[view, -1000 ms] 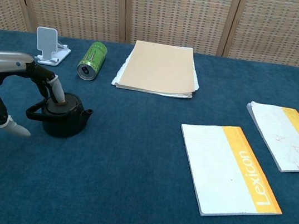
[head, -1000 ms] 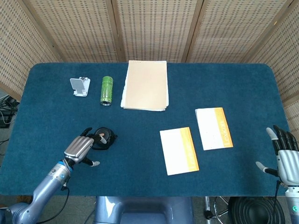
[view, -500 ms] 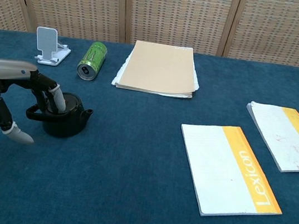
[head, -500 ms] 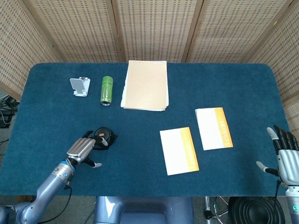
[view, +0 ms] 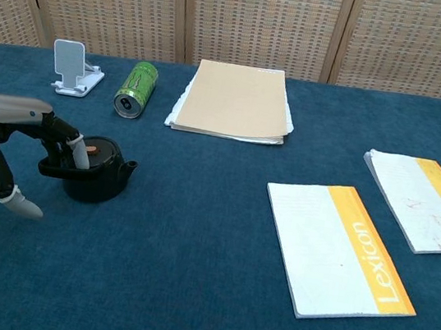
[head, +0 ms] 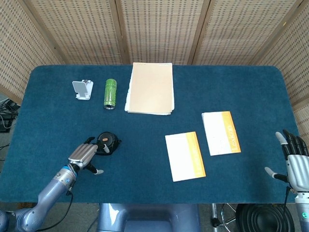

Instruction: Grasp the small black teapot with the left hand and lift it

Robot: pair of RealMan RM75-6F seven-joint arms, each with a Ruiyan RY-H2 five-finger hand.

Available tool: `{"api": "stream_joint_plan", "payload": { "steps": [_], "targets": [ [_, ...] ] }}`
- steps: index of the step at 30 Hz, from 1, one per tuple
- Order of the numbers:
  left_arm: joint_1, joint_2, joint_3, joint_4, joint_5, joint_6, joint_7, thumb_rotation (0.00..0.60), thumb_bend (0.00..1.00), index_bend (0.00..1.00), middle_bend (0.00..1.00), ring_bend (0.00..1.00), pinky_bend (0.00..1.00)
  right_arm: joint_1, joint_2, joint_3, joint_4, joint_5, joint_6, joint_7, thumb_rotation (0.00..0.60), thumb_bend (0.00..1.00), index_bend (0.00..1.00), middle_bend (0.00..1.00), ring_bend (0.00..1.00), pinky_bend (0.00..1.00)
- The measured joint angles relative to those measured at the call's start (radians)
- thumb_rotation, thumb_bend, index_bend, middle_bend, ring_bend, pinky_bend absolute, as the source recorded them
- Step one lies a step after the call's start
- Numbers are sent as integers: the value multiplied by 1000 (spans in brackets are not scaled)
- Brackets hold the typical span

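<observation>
The small black teapot stands on the blue table, spout pointing right and handle to the left. My left hand is just left of it, low over the cloth. Its fingers reach over the handle to the edge of the lid, while the thumb hangs down apart from the pot. Nothing is gripped. My right hand hovers over the table's right front corner with fingers spread and nothing in it; the chest view does not show it.
A green can lies on its side behind the teapot, beside a white phone stand. A tan paper stack lies at the back centre. Two white-and-orange notebooks lie to the right.
My left hand has drawn back a little toward the left and near edge, so its fingertips have slid off the lid's middle to the handle side. The teapot has not moved.
</observation>
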Motion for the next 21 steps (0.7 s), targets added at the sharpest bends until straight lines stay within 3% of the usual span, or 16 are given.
{"api": "stream_joint_plan", "payload": {
  "steps": [21],
  "targets": [
    [-41, -64, 45, 31, -36, 38, 51, 600, 0, 350, 343, 316, 0, 2, 2, 0, 1, 4, -9, 10, 600, 0, 0, 0, 0, 0]
  ]
}}
